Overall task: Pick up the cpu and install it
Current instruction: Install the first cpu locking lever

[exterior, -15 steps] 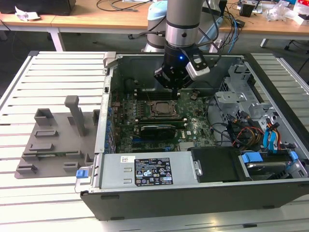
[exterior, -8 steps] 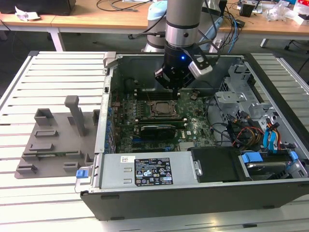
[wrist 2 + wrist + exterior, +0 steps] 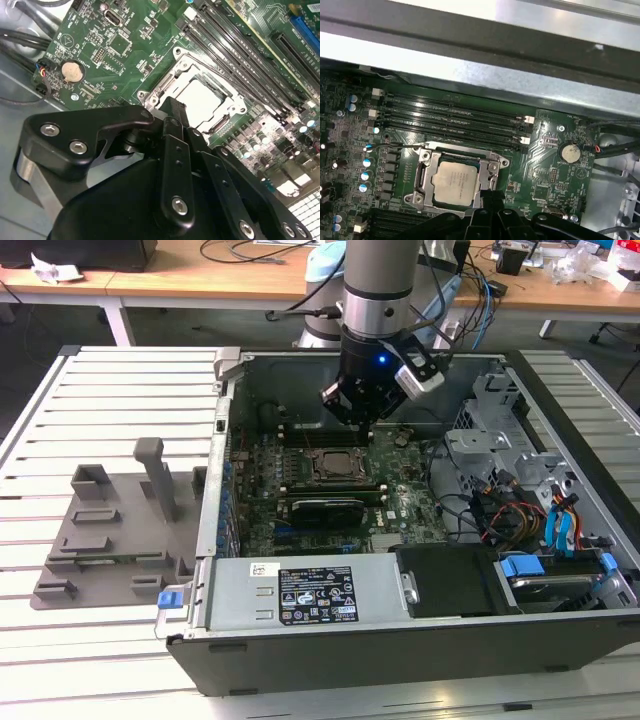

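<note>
The cpu lies flat inside the metal-edged socket frame on the green motherboard, its pale silvery top facing up. In the second wrist view the cpu shows just past the black tip of my gripper. My gripper sits at the socket's edge and holds nothing that I can see. In the exterior view my gripper hangs inside the open computer case, just above and behind the socket frame.
The case wall and a grey fixture tray with upright blocks lie toward the exterior view's left. Memory slots run beside the socket. A drive cage with cables fills the case's right part. A coin battery sits nearby.
</note>
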`<action>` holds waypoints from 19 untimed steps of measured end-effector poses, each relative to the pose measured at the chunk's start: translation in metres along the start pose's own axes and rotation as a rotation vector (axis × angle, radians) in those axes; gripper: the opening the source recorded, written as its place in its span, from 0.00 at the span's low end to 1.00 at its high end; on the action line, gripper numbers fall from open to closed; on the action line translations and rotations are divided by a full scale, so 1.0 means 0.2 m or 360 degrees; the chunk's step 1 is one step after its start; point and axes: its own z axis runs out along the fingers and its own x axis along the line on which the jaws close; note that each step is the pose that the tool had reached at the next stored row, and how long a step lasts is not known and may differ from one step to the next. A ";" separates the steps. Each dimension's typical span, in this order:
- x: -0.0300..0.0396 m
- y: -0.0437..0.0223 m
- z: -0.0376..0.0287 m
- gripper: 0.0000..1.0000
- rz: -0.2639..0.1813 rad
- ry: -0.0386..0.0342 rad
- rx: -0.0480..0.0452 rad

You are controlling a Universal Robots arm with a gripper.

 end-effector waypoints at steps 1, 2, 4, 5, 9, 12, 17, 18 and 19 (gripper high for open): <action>0.000 0.000 0.000 0.11 -0.0011 -0.0001 0.0000; 0.000 0.000 0.000 0.11 -0.0026 -0.0001 -0.0001; 0.000 0.000 0.000 0.11 -0.0062 -0.0003 -0.0002; 0.000 0.000 0.000 0.11 -0.0092 -0.0004 -0.0003; 0.000 0.000 0.000 0.11 -0.0180 -0.0009 -0.0006; 0.000 0.000 0.000 0.11 -0.0223 -0.0011 -0.0008; 0.000 0.000 0.000 0.11 -0.0316 -0.0015 -0.0011; 0.000 0.000 0.000 0.11 -0.0332 -0.0016 -0.0012; 0.000 0.000 0.000 0.11 -0.0345 -0.0017 -0.0012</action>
